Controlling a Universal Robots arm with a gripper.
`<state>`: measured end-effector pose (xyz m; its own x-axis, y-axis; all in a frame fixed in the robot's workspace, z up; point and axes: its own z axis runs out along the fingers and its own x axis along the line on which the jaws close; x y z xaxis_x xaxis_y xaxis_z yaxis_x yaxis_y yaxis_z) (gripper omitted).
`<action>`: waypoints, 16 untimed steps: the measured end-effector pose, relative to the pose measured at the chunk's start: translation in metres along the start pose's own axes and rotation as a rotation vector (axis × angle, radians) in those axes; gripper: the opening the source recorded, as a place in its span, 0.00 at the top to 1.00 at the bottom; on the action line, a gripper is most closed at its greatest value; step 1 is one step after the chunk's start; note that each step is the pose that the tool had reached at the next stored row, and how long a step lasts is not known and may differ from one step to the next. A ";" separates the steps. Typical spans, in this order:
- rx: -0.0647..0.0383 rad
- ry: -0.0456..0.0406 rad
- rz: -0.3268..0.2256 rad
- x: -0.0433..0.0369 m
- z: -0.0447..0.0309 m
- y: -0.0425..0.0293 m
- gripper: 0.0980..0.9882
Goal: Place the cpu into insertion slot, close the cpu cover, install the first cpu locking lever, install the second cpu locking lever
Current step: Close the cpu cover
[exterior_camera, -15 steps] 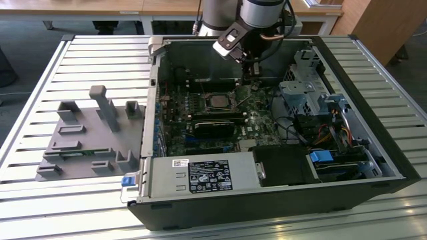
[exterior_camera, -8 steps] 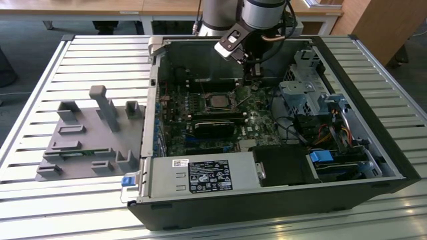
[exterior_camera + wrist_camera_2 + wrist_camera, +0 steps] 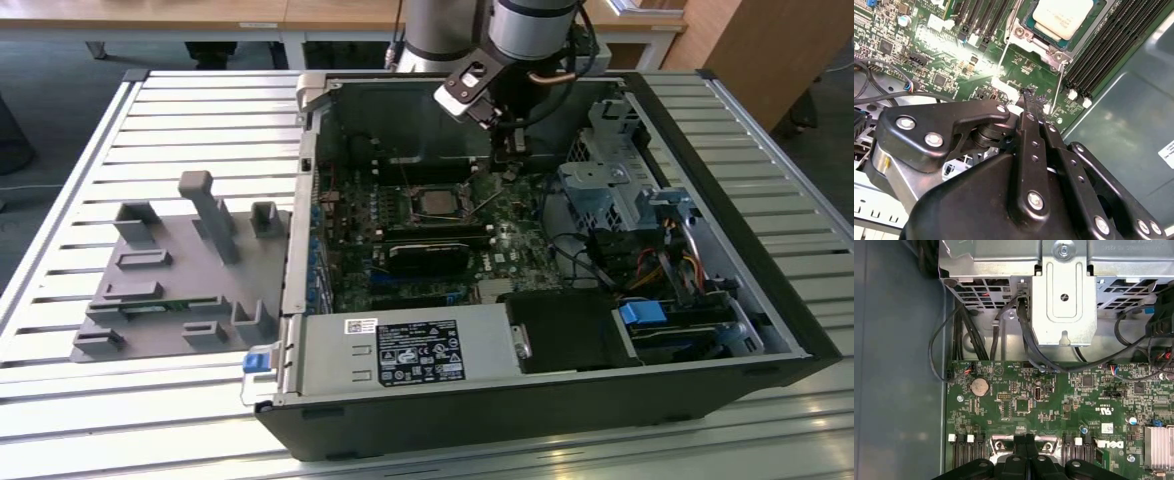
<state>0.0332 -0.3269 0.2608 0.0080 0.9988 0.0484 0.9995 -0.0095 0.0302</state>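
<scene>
Exterior view: black gripper point(image 3: 505, 172) is inside the open dark computer case point(image 3: 747, 300), just beside the small square black insertion slot point(image 3: 434, 203).

Second wrist view: the pale silvery square cpu point(image 3: 1063, 17) sits in the slot under the thin silvery cpu cover point(image 3: 1051, 50). Fingers point(image 3: 1026, 117) are pressed together, gripping nothing, tip by the thin wire locking lever point(image 3: 1058, 82). Looks like the lever step: press on the wire end only, clear of board parts.

First wrist view: fingertips point(image 3: 1021, 445) hang over the green motherboard point(image 3: 1054, 400).

Printed labels sit on the power supply box point(image 3: 420, 352); white silkscreen marks dot the motherboard point(image 3: 1054, 400).
</scene>
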 end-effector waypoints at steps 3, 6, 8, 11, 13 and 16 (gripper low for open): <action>0.000 -0.0001 0.000 0.0001 0.0004 0.0012 0.99; 0.001 -0.0003 0.000 0.0003 0.0006 0.0031 0.99; 0.001 -0.0005 0.000 0.0004 0.0007 0.0050 0.99; 0.002 -0.0015 0.000 0.0008 0.0012 0.0081 0.99; 0.002 -0.0034 0.000 0.0010 0.0015 0.0096 0.99; 0.002 -0.0064 0.000 0.0016 0.0020 0.0116 0.99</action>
<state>0.0449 -0.3253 0.2593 0.0082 0.9991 0.0420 0.9996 -0.0094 0.0282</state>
